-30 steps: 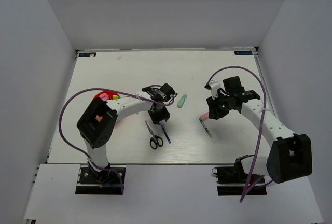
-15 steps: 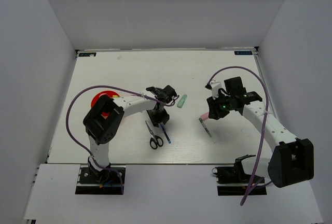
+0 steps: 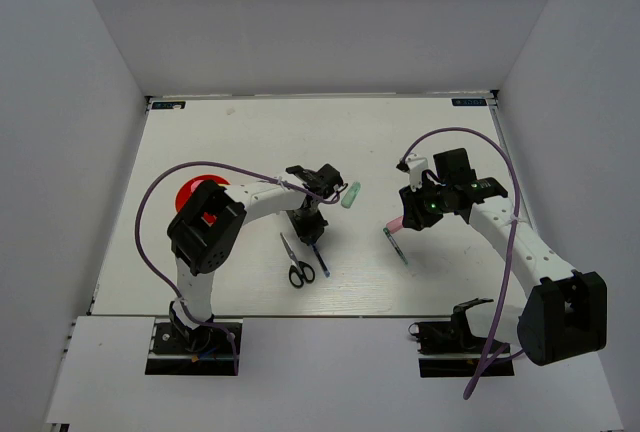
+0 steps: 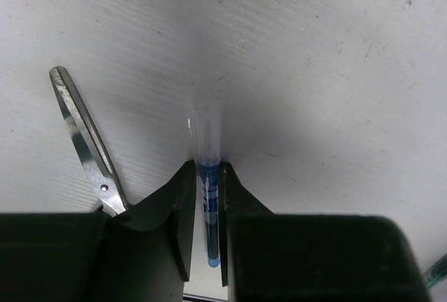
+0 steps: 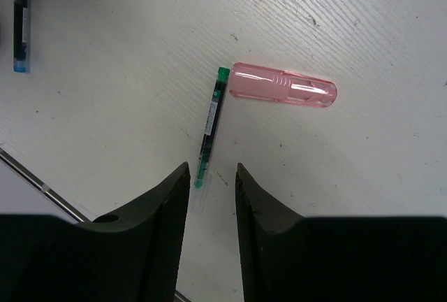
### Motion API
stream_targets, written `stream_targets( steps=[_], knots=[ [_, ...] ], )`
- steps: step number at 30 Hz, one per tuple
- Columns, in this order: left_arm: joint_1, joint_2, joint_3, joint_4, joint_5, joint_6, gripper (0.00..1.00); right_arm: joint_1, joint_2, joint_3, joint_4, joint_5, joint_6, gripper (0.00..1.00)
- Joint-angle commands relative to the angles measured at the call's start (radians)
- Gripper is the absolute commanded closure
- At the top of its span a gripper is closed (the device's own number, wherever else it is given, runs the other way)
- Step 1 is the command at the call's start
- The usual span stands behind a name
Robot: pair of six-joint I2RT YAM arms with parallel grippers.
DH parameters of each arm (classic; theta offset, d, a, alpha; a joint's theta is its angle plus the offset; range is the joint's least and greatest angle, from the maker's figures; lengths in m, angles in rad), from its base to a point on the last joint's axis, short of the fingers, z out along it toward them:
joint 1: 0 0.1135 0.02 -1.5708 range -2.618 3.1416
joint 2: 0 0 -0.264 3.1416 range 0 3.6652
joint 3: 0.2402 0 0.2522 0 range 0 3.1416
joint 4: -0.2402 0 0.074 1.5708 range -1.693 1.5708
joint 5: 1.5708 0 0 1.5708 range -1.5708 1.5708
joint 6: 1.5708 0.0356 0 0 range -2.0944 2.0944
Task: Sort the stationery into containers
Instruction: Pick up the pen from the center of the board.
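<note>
My left gripper [image 3: 312,236] is down on the table and shut on the slim blue pen [image 4: 209,204], whose clear end [image 4: 208,134] sticks out past the jaws. The black-handled scissors [image 3: 297,263] lie just left of it, blades showing in the left wrist view [image 4: 84,138]. My right gripper [image 5: 211,169] is open and empty above the green-tipped pen [image 5: 210,126]. The pink highlighter [image 5: 283,84] lies beside that pen's far end. The pale green highlighter [image 3: 350,195] lies beyond my left gripper. The red-orange cup [image 3: 188,195] stands at the left, partly hidden by my left arm.
The blue pen also shows at the top left corner of the right wrist view [image 5: 21,19]. White walls close the table on three sides. The green-tipped pen [image 3: 397,248] and pink highlighter [image 3: 395,224] lie under my right wrist.
My left gripper has come down and towards the near edge onto the blue pen, and the left arm's elbow has swung right, baring more of the red cup. The right arm has barely moved.
</note>
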Motion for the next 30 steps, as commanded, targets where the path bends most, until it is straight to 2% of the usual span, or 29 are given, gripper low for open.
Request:
stream_targets(
  steps=[1, 3, 4, 5, 7, 10, 14, 15, 18, 19, 22, 23, 24, 25, 27, 30],
  knots=[
    [-0.007, 0.011, -0.006, 0.028, 0.014, 0.03, 0.99, -0.005, -0.024, -0.007, 0.011, -0.013, -0.008, 0.64],
    [-0.012, -0.004, 0.014, 0.015, -0.01, 0.062, 1.0, -0.003, -0.024, -0.008, 0.01, -0.015, -0.008, 0.64],
    [-0.02, -0.009, 0.028, 0.003, -0.021, 0.094, 1.0, -0.003, -0.026, -0.007, 0.011, -0.016, -0.007, 0.59],
    [-0.032, -0.039, 0.04, -0.003, -0.035, 0.128, 1.0, -0.003, -0.026, -0.008, 0.01, -0.018, -0.01, 0.48],
    [-0.053, -0.066, 0.086, -0.029, -0.096, 0.212, 1.0, -0.005, -0.026, -0.007, 0.01, -0.019, -0.011, 0.42],
    [-0.073, -0.147, 0.128, -0.075, -0.196, 0.3, 1.0, -0.003, -0.026, -0.008, 0.008, -0.023, -0.013, 0.41],
    [-0.073, -0.319, 0.097, -0.106, -0.355, 0.358, 1.0, -0.002, -0.035, -0.01, 0.008, -0.027, -0.013, 0.55],
    [-0.069, -0.375, 0.086, -0.106, -0.407, 0.375, 1.0, -0.005, -0.037, -0.012, 0.008, -0.027, -0.011, 0.64],
    [-0.034, -0.55, 0.03, -0.104, -0.548, 0.423, 1.0, -0.002, -0.04, -0.016, 0.017, -0.035, -0.013, 0.76],
    [-0.026, -0.576, 0.001, -0.098, -0.57, 0.438, 1.0, -0.003, -0.041, -0.018, 0.017, -0.036, -0.016, 0.85],
    [0.046, -0.72, -0.103, -0.01, -0.701, 0.51, 1.0, -0.005, -0.049, -0.022, 0.024, -0.035, -0.016, 1.0],
    [0.077, -0.751, -0.169, 0.027, -0.751, 0.535, 1.0, -0.003, -0.05, -0.027, 0.03, -0.036, -0.017, 1.0],
    [0.116, -0.856, -0.209, 0.193, -0.765, 0.649, 1.0, -0.003, -0.058, -0.028, 0.03, -0.039, -0.014, 1.0],
    [0.138, -0.889, -0.318, 0.251, -0.765, 0.691, 1.0, -0.002, -0.058, -0.028, 0.037, -0.041, -0.014, 1.0],
    [0.239, -0.955, -0.368, 0.405, -0.764, 0.795, 1.0, -0.002, -0.058, -0.03, 0.036, -0.046, -0.016, 1.0],
    [0.366, -0.983, -0.397, 0.439, -0.752, 0.829, 1.0, -0.002, -0.054, -0.031, 0.036, -0.047, -0.013, 1.0]
  ],
)
